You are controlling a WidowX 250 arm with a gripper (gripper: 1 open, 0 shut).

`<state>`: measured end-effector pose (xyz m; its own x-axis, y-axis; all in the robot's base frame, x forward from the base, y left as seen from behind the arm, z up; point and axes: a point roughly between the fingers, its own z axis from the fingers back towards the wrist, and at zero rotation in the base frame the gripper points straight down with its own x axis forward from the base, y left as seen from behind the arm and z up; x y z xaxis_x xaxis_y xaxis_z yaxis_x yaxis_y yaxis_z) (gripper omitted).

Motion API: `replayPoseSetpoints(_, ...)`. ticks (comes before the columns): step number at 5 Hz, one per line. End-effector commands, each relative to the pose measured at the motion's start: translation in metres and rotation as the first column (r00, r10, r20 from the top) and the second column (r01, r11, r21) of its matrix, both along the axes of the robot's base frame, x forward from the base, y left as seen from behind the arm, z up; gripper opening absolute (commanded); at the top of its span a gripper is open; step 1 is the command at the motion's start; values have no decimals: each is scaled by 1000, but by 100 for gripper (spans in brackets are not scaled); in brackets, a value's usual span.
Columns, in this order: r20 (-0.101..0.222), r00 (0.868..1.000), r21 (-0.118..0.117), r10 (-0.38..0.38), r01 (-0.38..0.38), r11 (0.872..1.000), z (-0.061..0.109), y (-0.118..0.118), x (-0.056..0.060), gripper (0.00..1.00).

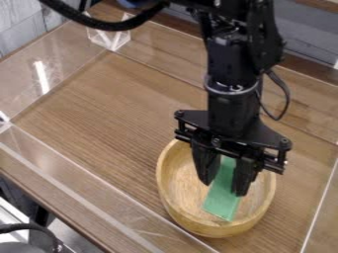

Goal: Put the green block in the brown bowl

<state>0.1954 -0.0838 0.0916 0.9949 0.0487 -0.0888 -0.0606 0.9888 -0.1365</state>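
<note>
Tool [230,178] clamps green block [227,201] inside brown bowl [180,198]; clear walls [79,168] surround.

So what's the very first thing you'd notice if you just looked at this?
The big black robot arm coming down from the top, with its pincer shut on a bright green block. The block hangs tilted inside the round brown bowl at the lower right of the wooden table; whether its lower end touches the bowl's floor is hard to tell.
</note>
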Motion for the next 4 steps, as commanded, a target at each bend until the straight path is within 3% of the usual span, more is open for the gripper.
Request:
replayPoseSetpoints(1,25,1000,-12,9,-9,1000,6,2,4,0)
replayPoseSetpoints(2,22,1000,-14,10,-10,1000,6,4,4,100)
replayPoseSetpoints(4,15,1000,-20,10,-10,1000,8,10,6,100)
